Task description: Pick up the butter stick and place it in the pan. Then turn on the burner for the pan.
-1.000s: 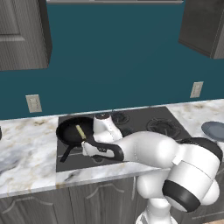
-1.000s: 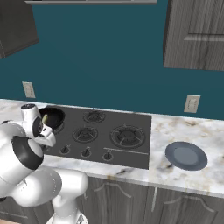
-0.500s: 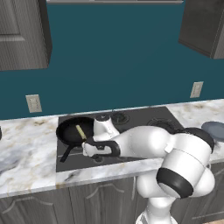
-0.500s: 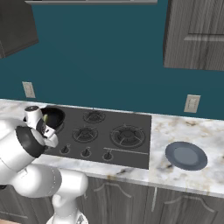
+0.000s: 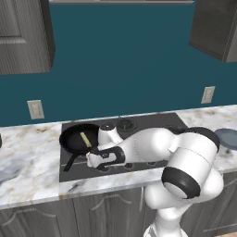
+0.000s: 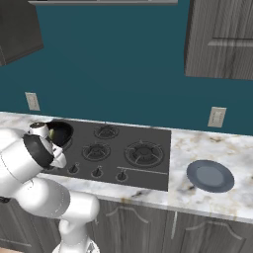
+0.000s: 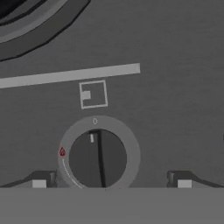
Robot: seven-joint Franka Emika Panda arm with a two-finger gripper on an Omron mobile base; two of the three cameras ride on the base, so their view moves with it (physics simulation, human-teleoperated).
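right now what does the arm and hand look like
The arm is made of glossy white, rounded shells with dark grey-black rings at the joints. Its hand is white with black trim. In the hand view the two fingertips are small, dark grey, each bearing a pale square pad. No cables or markings are visible.

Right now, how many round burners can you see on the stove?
3: rear middle burner, front middle burner, and big right burner. The pan may hide another.

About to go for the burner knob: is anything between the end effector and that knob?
Nothing visible. In the hand view the knob sits directly ahead, between the open fingertips, its pointer at 0. The butter stick already lies in the pan.
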